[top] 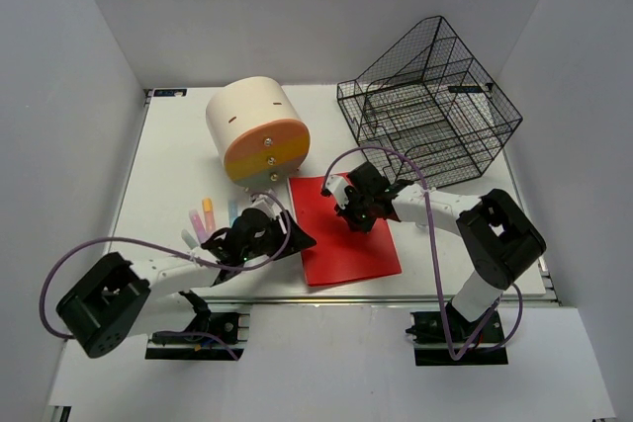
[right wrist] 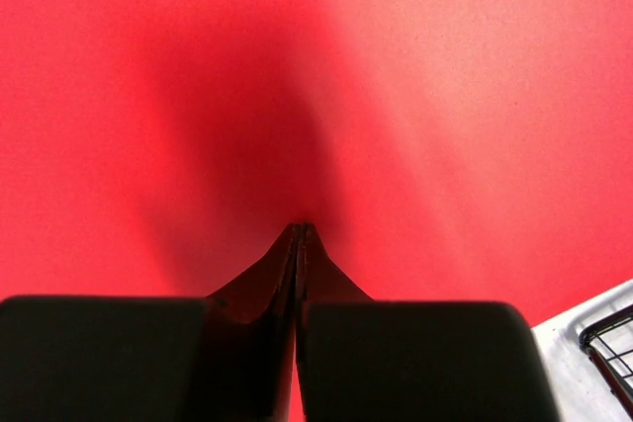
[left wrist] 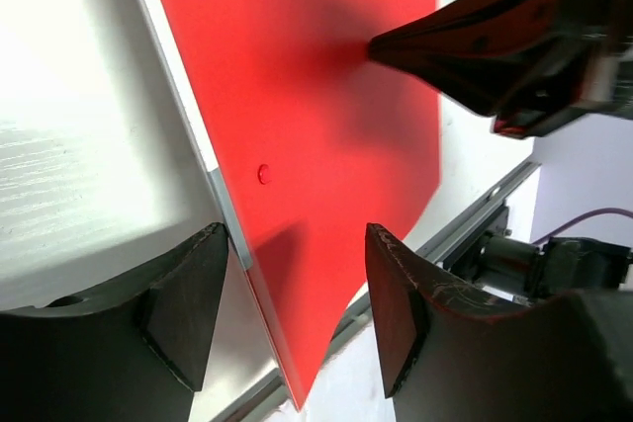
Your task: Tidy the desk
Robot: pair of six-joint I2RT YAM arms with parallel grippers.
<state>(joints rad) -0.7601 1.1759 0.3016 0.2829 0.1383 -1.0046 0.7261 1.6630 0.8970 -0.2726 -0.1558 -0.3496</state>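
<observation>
The white desk (top: 178, 155) bears a flat red folder (top: 346, 229) at its front middle. My left gripper (top: 300, 240) is open at the folder's left near corner. In the left wrist view (left wrist: 297, 234) its jaws stand either side of that corner of the folder (left wrist: 316, 96), which is raised a little off the desk. My right gripper (top: 358, 222) is shut, its tips pressing down on the folder's top. The right wrist view shows the closed tips (right wrist: 300, 228) touching the red surface (right wrist: 475, 96). The right gripper also shows in the left wrist view (left wrist: 396, 46).
A cream cylindrical drawer box with an orange front (top: 259, 135) stands behind the folder. A black wire-mesh rack (top: 430, 101) stands at the back right. Several coloured markers (top: 208, 216) lie left of my left gripper. A silver rail (top: 396, 295) runs along the near edge.
</observation>
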